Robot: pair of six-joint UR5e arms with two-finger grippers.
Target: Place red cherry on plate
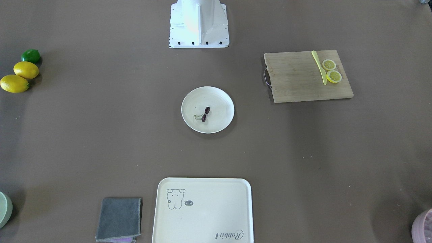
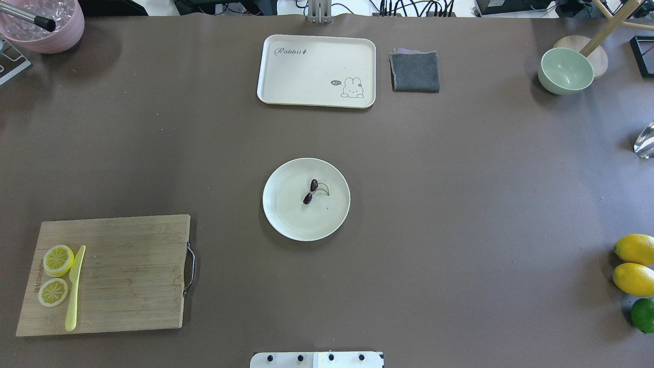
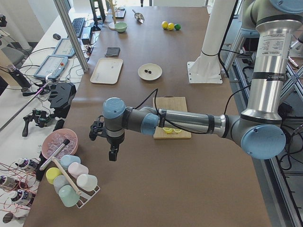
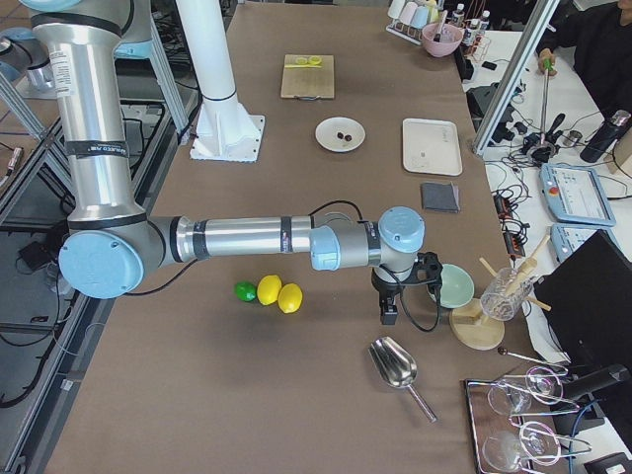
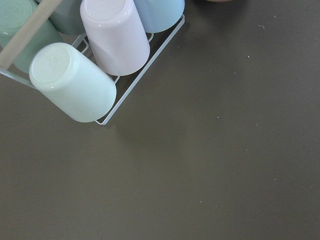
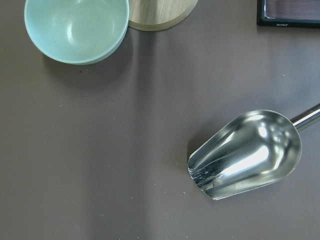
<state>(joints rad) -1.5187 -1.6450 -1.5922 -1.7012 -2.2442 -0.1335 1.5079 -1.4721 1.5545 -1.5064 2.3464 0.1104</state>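
Observation:
The red cherry (image 1: pixel 206 113), a dark maroon pair on thin pale green stems, lies inside the round cream plate (image 1: pixel 219 98) at the table's middle; it also shows in the overhead view as the cherry (image 2: pixel 310 191) on the plate (image 2: pixel 286 217). Neither gripper is near it. My left gripper (image 3: pixel 113 153) hangs over bare table at the table's left end, beside the cup rack. My right gripper (image 4: pixel 389 314) hangs at the right end, between the green bowl and the metal scoop. Both show only in side views, so I cannot tell whether they are open or shut.
A rabbit-print tray (image 2: pixel 317 71) and grey cloth (image 2: pixel 415 71) lie at the far edge. A cutting board (image 2: pixel 112 273) holds lemon slices and a yellow knife. Lemons and a lime (image 2: pixel 636 278), a green bowl (image 6: pixel 75 30), a scoop (image 6: pixel 247 152) and cups (image 5: pixel 95 55) sit at the ends.

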